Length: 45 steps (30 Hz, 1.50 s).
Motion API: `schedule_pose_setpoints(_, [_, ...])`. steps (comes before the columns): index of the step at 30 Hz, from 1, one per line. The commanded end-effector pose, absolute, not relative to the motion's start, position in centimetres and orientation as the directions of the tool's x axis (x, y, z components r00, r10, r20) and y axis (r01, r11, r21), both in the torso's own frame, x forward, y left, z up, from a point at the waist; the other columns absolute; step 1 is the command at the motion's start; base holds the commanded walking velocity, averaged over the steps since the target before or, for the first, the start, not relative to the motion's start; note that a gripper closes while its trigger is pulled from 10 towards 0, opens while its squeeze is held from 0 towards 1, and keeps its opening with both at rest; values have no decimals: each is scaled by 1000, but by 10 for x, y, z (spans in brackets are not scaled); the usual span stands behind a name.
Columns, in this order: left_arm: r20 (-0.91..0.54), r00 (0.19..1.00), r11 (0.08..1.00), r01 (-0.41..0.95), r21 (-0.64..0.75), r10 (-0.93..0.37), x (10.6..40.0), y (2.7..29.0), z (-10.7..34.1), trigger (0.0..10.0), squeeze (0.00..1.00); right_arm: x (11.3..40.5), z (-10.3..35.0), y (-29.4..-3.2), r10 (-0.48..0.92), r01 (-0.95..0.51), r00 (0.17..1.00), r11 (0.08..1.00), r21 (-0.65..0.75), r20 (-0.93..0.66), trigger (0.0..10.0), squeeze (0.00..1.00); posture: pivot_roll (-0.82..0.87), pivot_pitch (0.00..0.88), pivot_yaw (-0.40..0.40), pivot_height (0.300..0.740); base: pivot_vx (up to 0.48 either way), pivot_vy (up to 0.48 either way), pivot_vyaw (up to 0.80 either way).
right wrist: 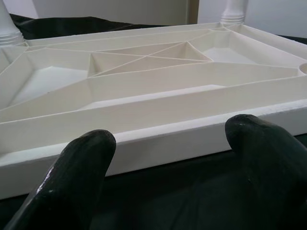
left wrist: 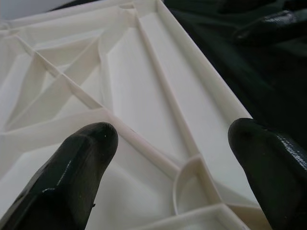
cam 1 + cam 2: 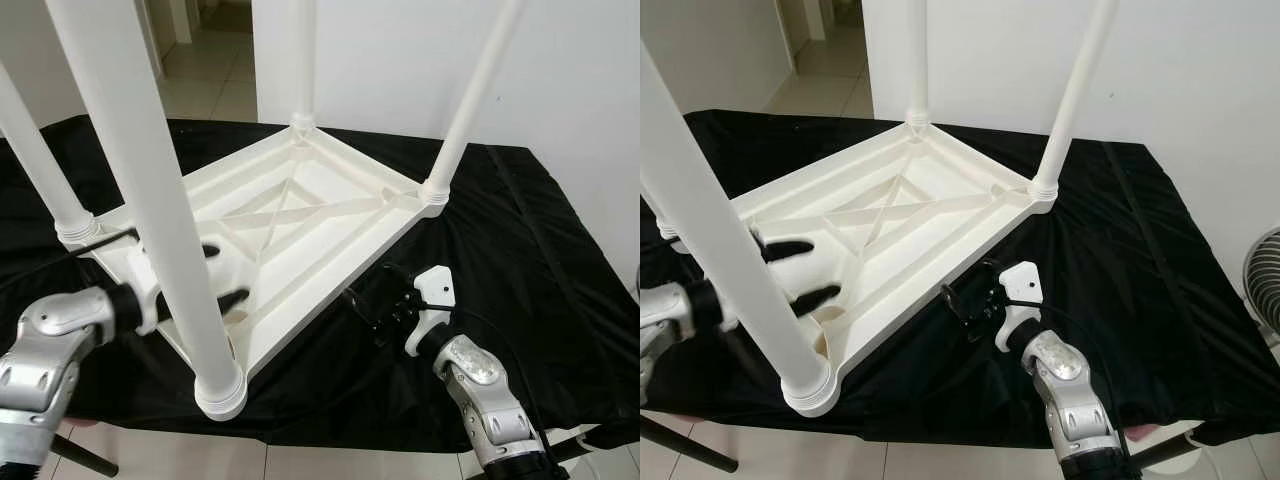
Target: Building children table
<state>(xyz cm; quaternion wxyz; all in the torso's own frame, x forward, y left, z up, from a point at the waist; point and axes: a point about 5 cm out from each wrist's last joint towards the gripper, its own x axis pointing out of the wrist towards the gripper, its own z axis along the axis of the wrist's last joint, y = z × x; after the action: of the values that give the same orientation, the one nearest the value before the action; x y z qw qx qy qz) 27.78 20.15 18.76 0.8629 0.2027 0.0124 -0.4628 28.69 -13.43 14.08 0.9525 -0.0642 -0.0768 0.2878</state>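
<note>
Children's table lies upside down on the black cloth, white, its four legs standing up from the corners. My left gripper reaches over the ribbed underside near the closest leg, fingers spread wide, nothing between them. My right gripper sits low on the cloth, just beside the table's near edge, fingers likewise apart and holding nothing.

Table upside down on cloth, legs up.
</note>
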Motion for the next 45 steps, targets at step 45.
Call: schedule_pose_setpoints(45, [-603,288,27,914,404,-744,314,209,153,10000,0,272,143,-138,539,-520,837,838,-166,97,10000,0,-14,110,54,740,0,0,0])
